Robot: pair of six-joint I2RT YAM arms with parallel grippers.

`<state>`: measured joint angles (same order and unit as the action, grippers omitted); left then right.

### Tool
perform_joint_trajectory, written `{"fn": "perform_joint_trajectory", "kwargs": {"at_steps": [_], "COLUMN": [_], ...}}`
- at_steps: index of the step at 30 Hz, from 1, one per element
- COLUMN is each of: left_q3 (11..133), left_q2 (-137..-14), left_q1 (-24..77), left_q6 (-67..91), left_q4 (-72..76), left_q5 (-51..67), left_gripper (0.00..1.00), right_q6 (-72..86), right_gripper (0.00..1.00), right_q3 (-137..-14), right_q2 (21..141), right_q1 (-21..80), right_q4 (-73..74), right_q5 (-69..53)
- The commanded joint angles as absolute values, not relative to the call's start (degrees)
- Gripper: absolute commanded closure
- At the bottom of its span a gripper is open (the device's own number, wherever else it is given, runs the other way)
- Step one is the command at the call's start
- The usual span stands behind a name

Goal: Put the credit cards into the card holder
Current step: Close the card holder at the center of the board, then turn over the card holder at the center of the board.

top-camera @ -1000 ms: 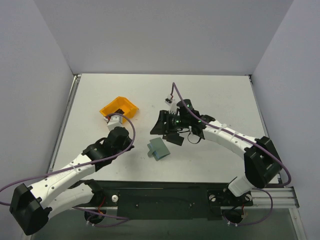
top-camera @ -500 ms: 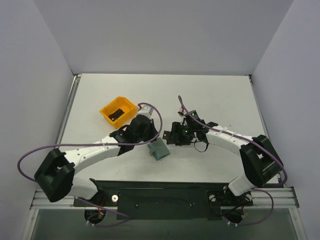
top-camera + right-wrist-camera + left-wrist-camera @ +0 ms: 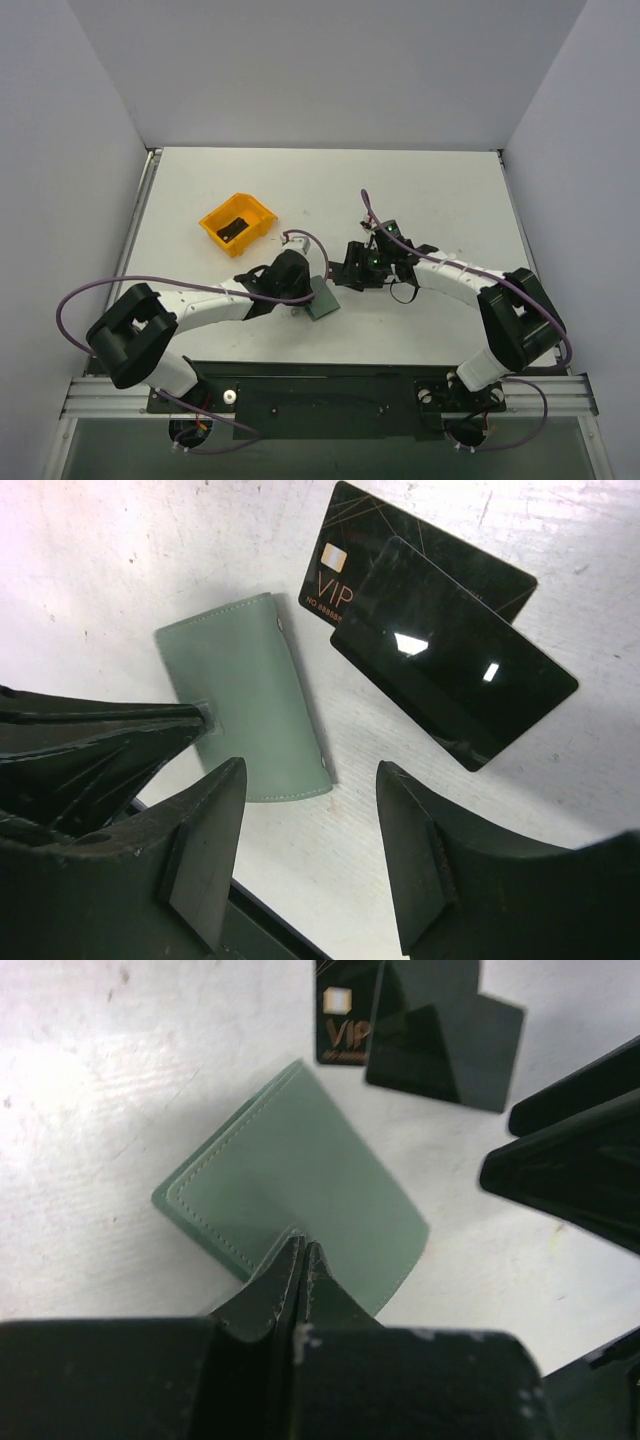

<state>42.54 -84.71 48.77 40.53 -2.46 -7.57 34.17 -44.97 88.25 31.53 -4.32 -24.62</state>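
Sage-green squarish folded wallet [image 3: 300, 1195] lies on the white table [image 3: 430, 190], middle of the near edge. Two thin black rectangular cards [image 3: 450, 680] overlap just beside it. L claw [image 3: 300, 1247] is pinched closed w/ tips touching the wallet's edge. R claw [image 3: 310, 770] is part open above.

Bright, even overhead light fills all three views; shadows on the white tabletop [image 3: 430, 190] are soft. Two small white glare spots sit on the glossy black rectangular card [image 3: 455, 695]. The right end effector [image 3: 310, 780] looks soft-focused along the lower frame
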Motion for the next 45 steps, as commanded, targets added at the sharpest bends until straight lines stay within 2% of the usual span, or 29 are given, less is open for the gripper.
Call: {"fn": "perform_joint_trajectory", "kwargs": {"at_steps": [1,6,21,23,25,26,27,28,29,30,31,33,35,38,41,45], "left_q3": [39.65,38.33,34.28,33.31,32.96,32.87,32.7,32.7,32.7,32.7,32.7,32.96,33.83,35.5,38.48,40.87], "left_q2": [-84.72,-86.48,-86.22,-86.22,-86.05,-85.96,-85.61,-85.43,-84.73,-84.2,-82.89,-79.74,-75.26,-68.67,-65.75,-63.37], "left_q1": [48.87,48.87,48.87,48.78,48.78,48.69,48.52,48.34,47.9,47.2,46.76,45.79,45.26,44.74,44.3,43.95], "left_q6": [42.27,43.15,44.91,45.17,45.44,45.61,45.7,45.79,45.88,46.23,46.4,47.02,47.02,45.89,44.57,44.12], "left_q4": [-0.88,-0.88,1.21,1.58,1.76,1.93,1.85,1.58,1.15,0.36,0.09,-3.24,-6.14,-10.88,-14.32,-18.1], "left_q5": [-9.05,-9.4,-9.93,-9.93,-10.11,-10.28,-10.28,-10.46,-10.63,-10.98,-10.99,-11.95,-13.7,-17.56,-20.47,-22.58], "left_gripper": [1.0,1.0,1.0,1.0,1.0,1.0,1.0,1.0,1.0,1.0,1.0,1.0,1.0,0.9,0.88,0.89], "right_q6": [34.72,34.98,36.73,37.53,38.49,39.02,39.02,39.11,38.76,37.89,37.01,32.72,28.94,24.09,20.4,21.09], "right_gripper": [0.49,0.49,0.47,0.5,0.6,0.71,0.76,0.87,0.91,0.99,1.0,1.0,1.0,1.0,1.0,1.0], "right_q3": [-44.56,-44.38,-44.65,-44.74,-44.74,-44.74,-44.74,-44.56,-44.47,-44.47,-44.56,-45.0,-46.49,-53.32,-60.19,-64.78], "right_q2": [90.0,90.97,101.59,102.65,103.18,103.27,102.84,102.31,100.91,99.94,97.41,92.04,85.71,77.46,77.34,81.82], "right_q1": [31.38,31.2,31.38,31.55,31.55,31.64,31.64,31.73,31.73,31.82,31.82,31.9,32.17,34.96,38.92,45.16], "right_q4": [-7.47,-8.7,-18.45,-20.21,-21.53,-22.14,-22.58,-22.5,-21.46,-20.58,-17.52,-10.86,-2.0,13.5,28.86,36.73], "right_q5": [-26.89,-28.65,-44.38,-45.44,-46.32,-46.84,-46.93,-46.5,-46.15,-44.66,-43.6,-38.51,-28.53,-14.11,4.41,16.84]}}
